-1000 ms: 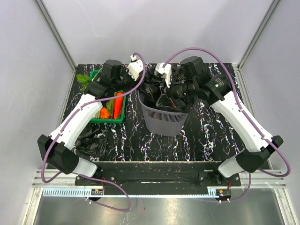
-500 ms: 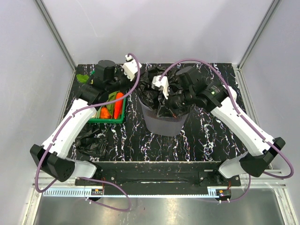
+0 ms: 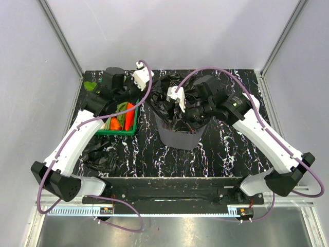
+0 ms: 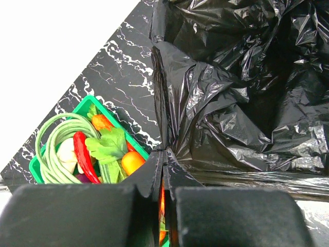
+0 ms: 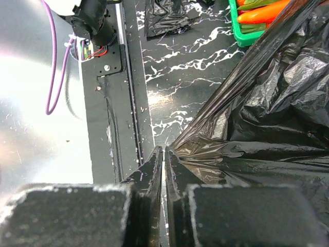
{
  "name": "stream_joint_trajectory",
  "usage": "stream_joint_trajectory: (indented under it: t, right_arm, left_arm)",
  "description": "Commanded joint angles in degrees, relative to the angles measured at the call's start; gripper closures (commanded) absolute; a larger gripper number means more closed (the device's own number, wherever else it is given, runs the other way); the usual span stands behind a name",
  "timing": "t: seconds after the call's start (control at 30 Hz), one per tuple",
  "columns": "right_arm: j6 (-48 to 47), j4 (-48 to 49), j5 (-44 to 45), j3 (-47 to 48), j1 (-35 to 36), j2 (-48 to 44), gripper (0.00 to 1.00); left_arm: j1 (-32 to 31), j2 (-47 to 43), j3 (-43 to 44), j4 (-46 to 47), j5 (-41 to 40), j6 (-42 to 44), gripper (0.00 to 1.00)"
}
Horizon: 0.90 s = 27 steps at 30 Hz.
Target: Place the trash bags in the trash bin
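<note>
Sample: one trash bag (image 3: 169, 95) is being held spread over the mouth of the trash bin (image 3: 180, 136), with its glossy black film bunching inside and draping over the rim. The bin is standing upright near the middle of the table (image 3: 231, 154).

Left side: the bag's edge is being pinched by the left gripper (image 4: 163, 157). In the left wrist view its fingers are being pressed together on a fold of film, and a taut band is being drawn away from the pinch.

Right side: the bag is being gripped by the right gripper (image 5: 163, 154). Its fingers are closed on a stretched strip of film, with only a thin slit left between them.

A second trash bag (image 3: 100, 154) is lying crumpled on the table at the near left, well apart from the bin and close to the left arm.

A green crate (image 3: 119, 132) is sitting just left of the bin. Vegetables (image 4: 82, 154) are being held in it: a red chilli, green beans, leafy greens and orange pieces.
</note>
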Motion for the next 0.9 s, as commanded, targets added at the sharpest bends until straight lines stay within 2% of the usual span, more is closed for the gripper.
stream_joint_trajectory:
  t: [0.0, 0.2, 0.6, 0.87]
  right_arm:
    - [-1.93, 0.29, -3.02, -1.13, 0.98, -1.89, 0.90]
    - [-2.73, 1.07, -1.88, -3.59, 1.34, -1.98, 0.90]
    - [-3.08, 5.55, 5.94, -9.21, 1.34, -3.56, 0.92]
    - [-3.69, 6.09, 5.77, -11.50, 1.34, -3.21, 0.92]
  left_arm:
    - [0.69, -2.71, 2.02, -0.63, 1.98, 0.18, 1.00]
    - [0.69, -2.79, 1.23, -1.60, 2.33, 0.88, 1.00]
    - [0.69, -0.95, -3.78, 3.23, 3.74, 0.62, 1.00]
    - [0.86, 0.11, -6.24, 5.08, 5.41, 0.27, 1.00]
